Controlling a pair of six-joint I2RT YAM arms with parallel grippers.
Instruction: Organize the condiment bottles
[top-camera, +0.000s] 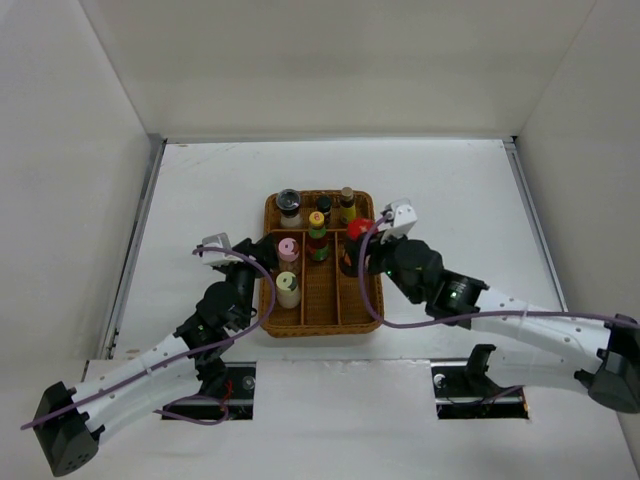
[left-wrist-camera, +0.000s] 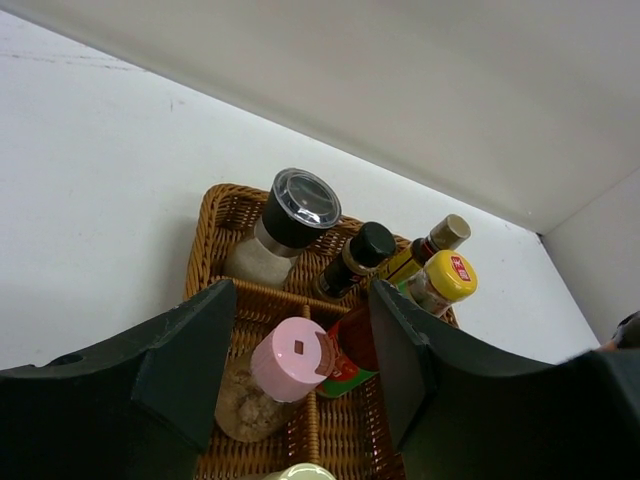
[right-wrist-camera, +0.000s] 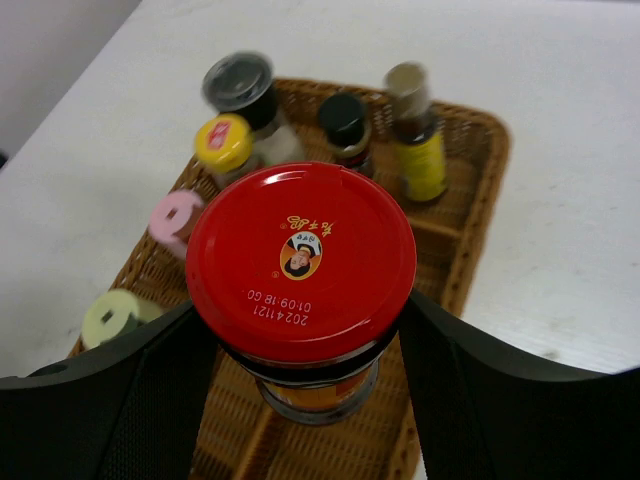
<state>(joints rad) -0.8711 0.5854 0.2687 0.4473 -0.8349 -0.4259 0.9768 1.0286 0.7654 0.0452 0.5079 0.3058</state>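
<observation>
R gripper (right-wrist-camera: 300, 310) is clamped on the red-lidded jar (right-wrist-camera: 300, 250), one finger each side of the glass below the lid; the jar is over the right compartment of the wicker tray (top-camera: 310, 327), can't tell if it touches the tray floor. L gripper (left-wrist-camera: 300, 305) is spread wide at the tray's left rim, holding nothing; the pink-capped bottle (left-wrist-camera: 290, 362) shows btwn its fingers w/ gaps either side. Just near of it, in the same left compartment, stands the pale-yellow-capped bottle (top-camera: 288, 288). The yellow-capped green-red bottle (top-camera: 317, 228) is in the middle compartment. Along the far end, left to right: grey-lidded jar (top-camera: 289, 203), black-capped slim bottle (top-camera: 323, 205), beige-capped slim bottle (top-camera: 347, 200), all upright
</observation>
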